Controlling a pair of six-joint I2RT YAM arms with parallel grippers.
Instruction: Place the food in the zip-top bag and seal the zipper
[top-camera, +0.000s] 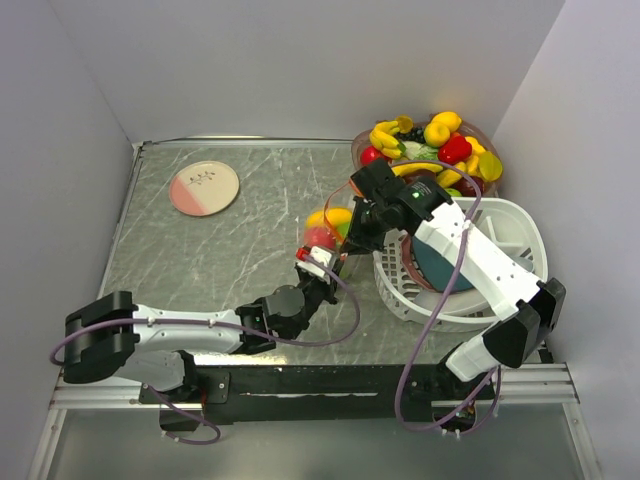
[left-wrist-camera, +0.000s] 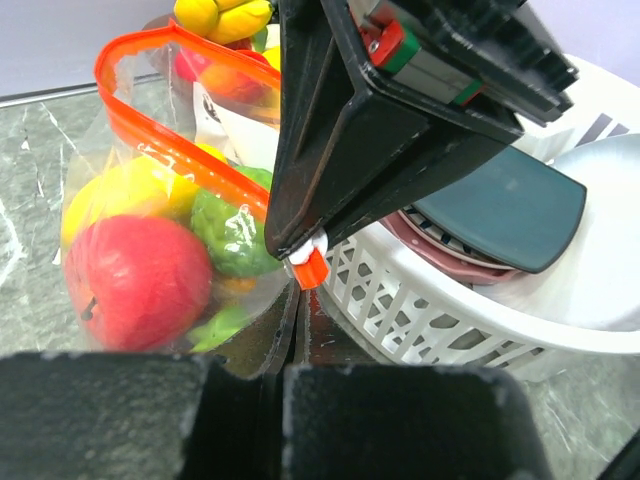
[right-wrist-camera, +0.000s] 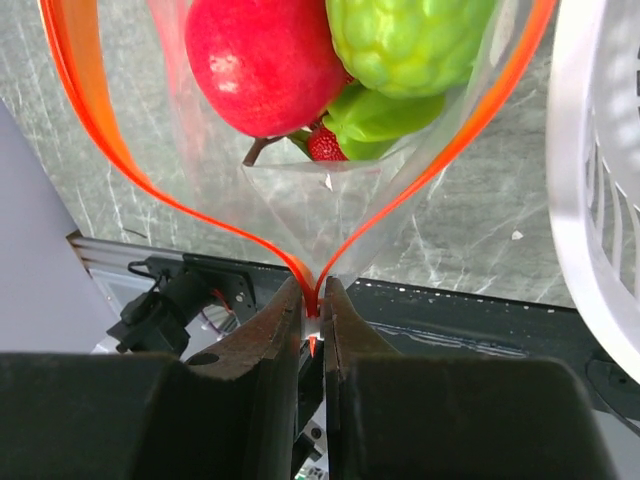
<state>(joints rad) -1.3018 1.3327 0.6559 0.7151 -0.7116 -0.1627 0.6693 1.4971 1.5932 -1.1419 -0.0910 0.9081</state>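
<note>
The zip-top bag (top-camera: 325, 232) stands between my two grippers, its mouth wide open. Inside lies food: a red apple (left-wrist-camera: 135, 280), a green knobbly fruit (right-wrist-camera: 405, 40), a yellow piece (left-wrist-camera: 115, 195) and a strawberry (right-wrist-camera: 322, 145). The orange-red zipper (right-wrist-camera: 90, 130) runs down in a V to my right gripper (right-wrist-camera: 318, 300), which is shut on the white slider at the strip's end. My left gripper (left-wrist-camera: 293, 305) is shut on the bag's corner just below that orange end (left-wrist-camera: 308, 270). In the left wrist view the right gripper's black fingers (left-wrist-camera: 330, 150) come down from above onto the slider.
A white slatted basket (top-camera: 520, 215) with a teal plate (left-wrist-camera: 510, 210) and a dark red dish sits right beside the bag. A clear bowl (top-camera: 356, 148) heaped with more toy fruit stands at the back right. A pink-and-white plate (top-camera: 204, 187) lies at the back left.
</note>
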